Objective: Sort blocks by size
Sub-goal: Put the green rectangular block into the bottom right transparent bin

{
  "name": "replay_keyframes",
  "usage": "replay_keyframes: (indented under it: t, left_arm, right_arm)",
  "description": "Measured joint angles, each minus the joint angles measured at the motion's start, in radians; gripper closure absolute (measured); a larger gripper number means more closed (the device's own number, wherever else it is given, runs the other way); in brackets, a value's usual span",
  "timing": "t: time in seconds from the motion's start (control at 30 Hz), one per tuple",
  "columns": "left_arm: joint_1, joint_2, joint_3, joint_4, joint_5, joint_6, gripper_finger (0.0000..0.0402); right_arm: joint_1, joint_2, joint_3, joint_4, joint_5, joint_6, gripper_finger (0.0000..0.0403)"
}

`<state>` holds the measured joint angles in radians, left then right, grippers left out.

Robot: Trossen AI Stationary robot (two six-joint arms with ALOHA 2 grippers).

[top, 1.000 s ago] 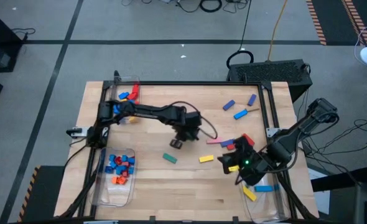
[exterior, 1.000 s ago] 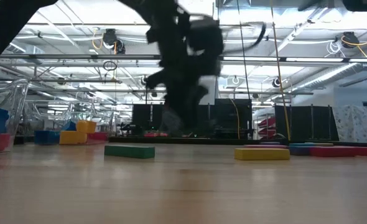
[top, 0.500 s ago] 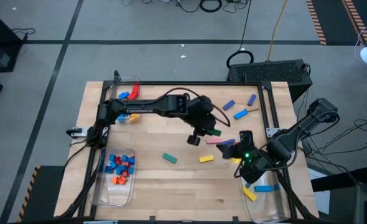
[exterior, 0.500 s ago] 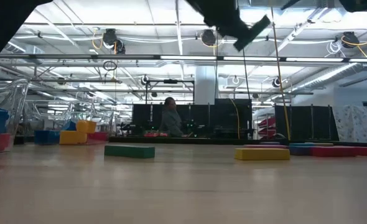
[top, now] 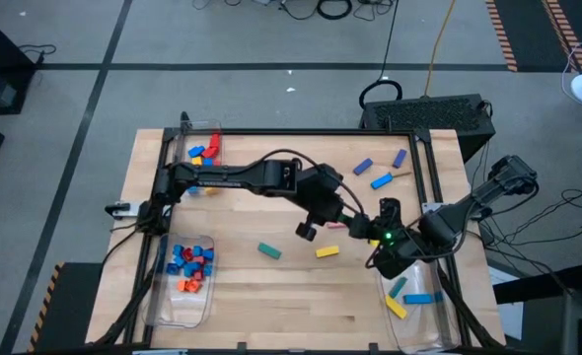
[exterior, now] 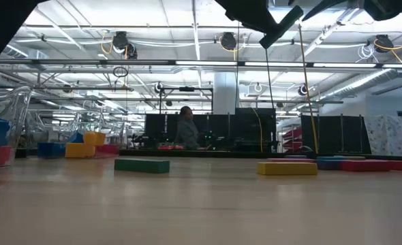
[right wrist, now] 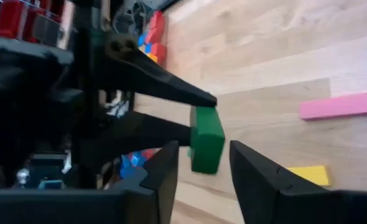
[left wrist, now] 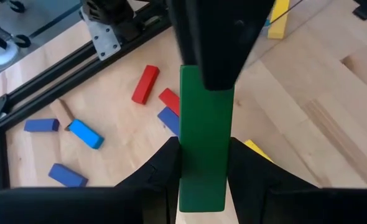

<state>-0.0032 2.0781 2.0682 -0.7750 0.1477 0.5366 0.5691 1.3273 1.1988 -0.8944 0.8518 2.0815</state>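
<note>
Grippers meet over the table's right-centre: the left gripper [top: 345, 212], at the end of an arm stretched across from the table's left side, is clamped on a long green bar [left wrist: 202, 149], and the right gripper [top: 382, 229] faces it with its fingers [right wrist: 165, 171] apart on either side of the bar's free end [right wrist: 206, 140]. In the right wrist view the bar's end sits between these fingers without visibly touching them. In the left wrist view the bar runs lengthwise between the left fingers [left wrist: 165, 165], which press on both its long sides. On the wood below lie a green brick [top: 269, 250] and a yellow brick [top: 327, 252], well apart from each other, and a pink bar [right wrist: 336, 106] close under the grippers. Near the far right corner sit three blue bricks [top: 381, 181], and the left wrist view also shows a red bar [left wrist: 145, 83] there. A clear bin [top: 165, 296] at the near left holds small blue, red and orange cubes [top: 189, 264]; another bin [top: 212, 128] at the far left holds red, blue and yellow bricks [top: 202, 152]; a third bin [top: 439, 330] at the near right holds long bars [top: 409, 296] in blue, yellow and green. The low view shows the green and yellow bricks lying flat, with a person [exterior: 186, 129] far behind in the room.
</note>
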Motion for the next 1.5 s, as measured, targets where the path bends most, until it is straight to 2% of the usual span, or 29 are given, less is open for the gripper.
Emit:
replay_keyframes:
  t: [0.2, 0.37, 0.5, 0.6, 0.73, 1.0, 1.33, 1.5]
  left_arm:
    - [0.001, 0.000, 0.000, 0.000, -0.003, -0.007, 0.0300]
    - [0.001, 0.000, 0.000, -0.002, -0.008, -0.008, 0.0295]
    - [0.001, 0.000, 0.001, -0.008, -0.009, -0.084, 0.0235]
    - [0.007, -0.001, 0.002, -0.055, -0.006, -0.086, 0.0191]
    - [0.020, -0.013, 0.002, -0.163, 0.001, -0.086, 0.0157]
    - [0.046, -0.020, -0.003, -0.356, 0.169, -0.079, 0.0148]
    - [0.045, -0.018, -0.142, -0.391, 0.234, -0.061, 0.0149]
    - [0.034, -0.018, -0.219, -0.378, 0.235, -0.078, 0.0149]
  right_arm:
    - [-0.033, 0.000, 0.000, 0.012, -0.092, -0.060, 0.0333]
    - [-0.039, -0.001, 0.000, 0.009, -0.086, -0.088, 0.0377]
    - [-0.039, -0.005, 0.000, -0.022, -0.123, -0.141, 0.0377]
    - [-0.024, -0.031, -0.001, -0.049, -0.169, -0.158, 0.0377]
    - [0.014, -0.090, -0.001, -0.070, -0.214, -0.202, 0.0377]
    - [0.093, -0.240, 0.000, -0.106, -0.457, -0.331, 0.0377]
    - [0.248, -0.276, 0.001, -0.253, -0.919, -0.341, 0.0377]
    - [0.302, -0.250, 0.001, -0.300, -1.001, -0.282, 0.0377]
